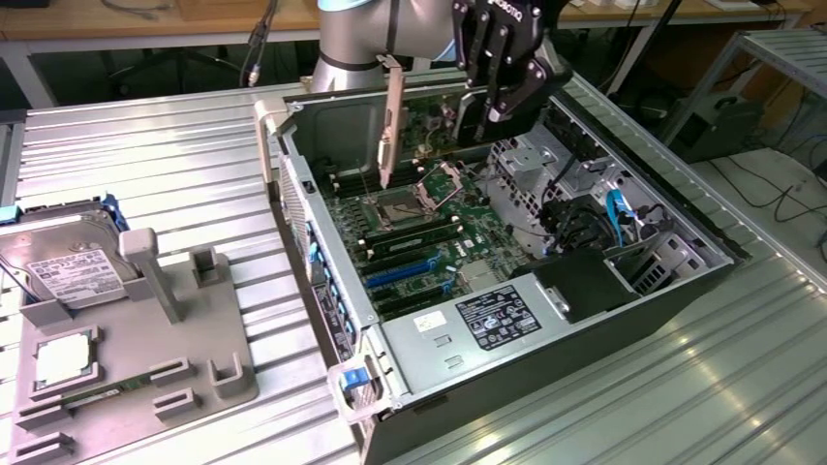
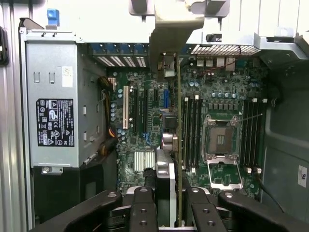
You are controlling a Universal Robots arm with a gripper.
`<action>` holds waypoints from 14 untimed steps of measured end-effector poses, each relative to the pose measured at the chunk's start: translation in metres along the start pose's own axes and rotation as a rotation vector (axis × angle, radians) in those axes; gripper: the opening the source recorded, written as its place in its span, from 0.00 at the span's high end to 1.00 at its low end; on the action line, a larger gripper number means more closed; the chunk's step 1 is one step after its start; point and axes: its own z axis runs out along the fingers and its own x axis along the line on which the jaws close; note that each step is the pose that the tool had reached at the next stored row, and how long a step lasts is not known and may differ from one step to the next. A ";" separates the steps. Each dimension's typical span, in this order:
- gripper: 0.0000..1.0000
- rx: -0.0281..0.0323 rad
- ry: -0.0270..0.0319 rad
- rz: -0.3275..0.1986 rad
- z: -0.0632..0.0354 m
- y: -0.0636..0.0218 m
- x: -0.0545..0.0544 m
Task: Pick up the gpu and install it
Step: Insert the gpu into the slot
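While we're hanging the gpu (image 2: 177, 121) edge-down above the motherboard (image 2: 217, 92) inside the open case (image 1: 294, 194), the gripper (image 2: 171, 208) squeezing its fingers onto both faces, we're worrying it's sitting off the slot line, risking scraping the memory slots (image 2: 190, 130) beside it or snagging its silver bracket (image 1: 387, 116) on the case wall.

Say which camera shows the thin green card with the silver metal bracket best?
The exterior view: the thin green card hangs from the gripper over the open grey computer case, its long silver bracket showing in full. In the wrist view it is edge-on, a thin line between the fingers.
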 end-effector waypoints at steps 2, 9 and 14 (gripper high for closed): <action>0.72 0.0001 0.0000 0.001 0.0011 0.0000 -0.001; 0.72 0.0005 -0.0180 0.001 0.0037 -0.0002 -0.009; 0.72 0.0010 -0.0375 0.002 0.0046 -0.0001 -0.009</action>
